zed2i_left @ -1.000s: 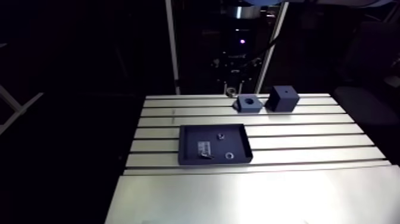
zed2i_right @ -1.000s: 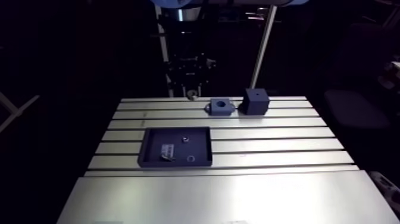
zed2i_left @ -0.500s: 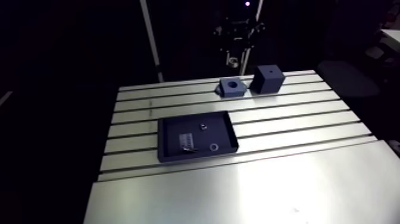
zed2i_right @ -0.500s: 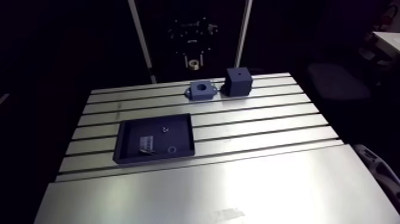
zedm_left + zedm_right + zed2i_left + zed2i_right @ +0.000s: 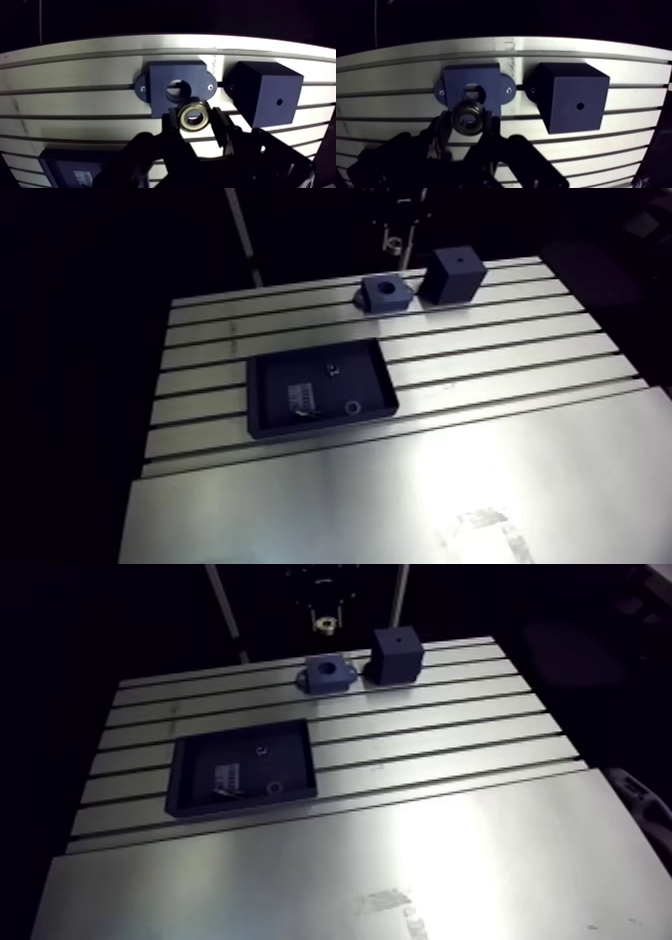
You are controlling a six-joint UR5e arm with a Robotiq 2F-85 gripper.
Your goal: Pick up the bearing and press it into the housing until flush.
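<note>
On the slotted aluminium tabletop [image 5: 480, 428], the dark blue housing block with a round bore and two screw ears [image 5: 159, 92] is the mark for everything else. Well to the left of the housing, and nearer the camera in the arm view, lies a shallow dark rectangular tray [image 5: 280, 368], square to the slots. In it rest a pale striped label [image 5: 300, 395], a small metal ring [image 5: 353, 406] and, on the side closer to the housing, a tiny metal piece [image 5: 332, 369] too small to name. The housing itself sits flat near the tabletop's far edge, bore facing up, with bright tabletop showing through the hole. In the wrist view the robot's black two-fingered hand [image 5: 194, 120] is clenched on the silver ring-shaped metal bearing [image 5: 193, 116]. A finger [image 5: 220, 129] presses on each side of its outer race, and its open centre faces the camera. The bearing hangs at the housing's edge that faces the hand, just short of the bore and not in it; whether it touches the block I cannot tell. Just to the right of the housing, near its right ear but apart from it, stands a dark blue cube with a small round hole in its top face [image 5: 260, 95]
</note>
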